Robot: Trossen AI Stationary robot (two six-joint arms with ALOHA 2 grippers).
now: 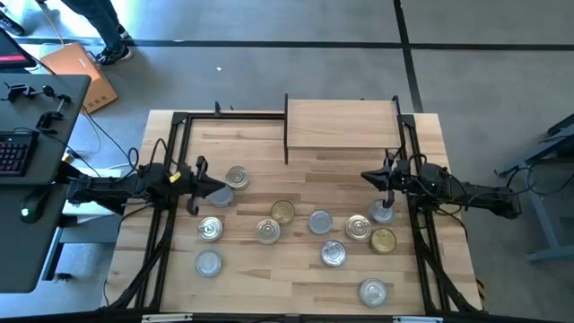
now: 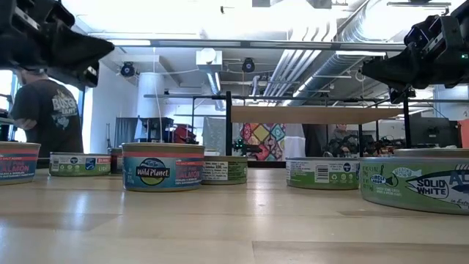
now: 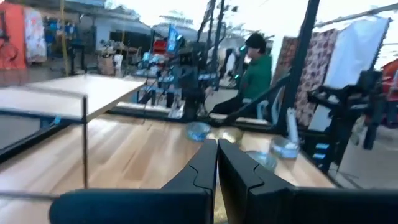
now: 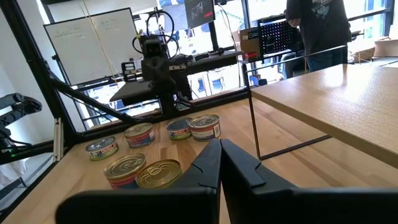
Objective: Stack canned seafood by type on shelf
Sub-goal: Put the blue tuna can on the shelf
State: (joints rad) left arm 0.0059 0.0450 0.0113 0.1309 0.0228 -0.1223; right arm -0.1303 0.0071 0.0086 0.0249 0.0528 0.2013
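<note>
On the near half of the tabletop (image 1: 296,278) the tins (image 1: 334,254) lay scattered in a loose band, none yet on the shelf (image 1: 341,126) at the far edge, whose top was bare. The left gripper (image 1: 218,187) hovered beside a silver tin (image 1: 238,177), its jaws pressed together and holding nothing; the right gripper (image 1: 366,176) hung near the shelf's corner, jaws likewise shut and empty. A good start would probably be spreading the jaws before descending squarely over one tin. Open wood lay between tins and shelf, though the shelf's thin black legs need clearance.
</note>
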